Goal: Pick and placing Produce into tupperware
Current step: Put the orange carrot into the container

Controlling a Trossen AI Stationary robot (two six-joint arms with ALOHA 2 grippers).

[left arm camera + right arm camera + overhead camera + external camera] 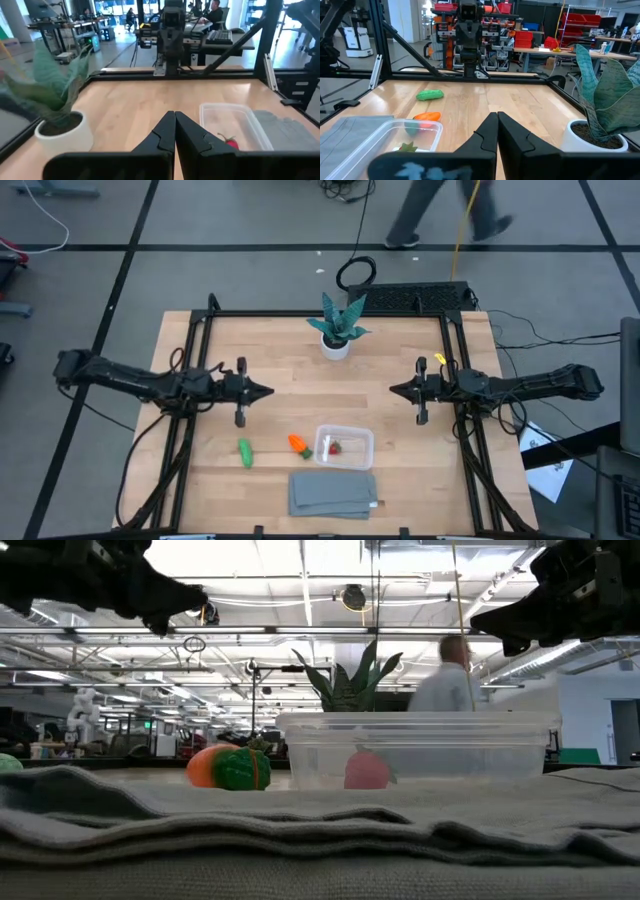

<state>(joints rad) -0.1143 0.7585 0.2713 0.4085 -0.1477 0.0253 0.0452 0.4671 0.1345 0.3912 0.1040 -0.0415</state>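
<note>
Both my arms are stretched in level over the table, facing each other. Left gripper (268, 391) and right gripper (393, 390) are pinched closed, empty. Berry (335, 446) sits in the tupperware (345, 431), carrot (298, 444) just beside it, green piece (245, 452) near.

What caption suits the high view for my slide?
Both pincers shut above the table; berry in tupperware, carrot and green piece outside.
</note>
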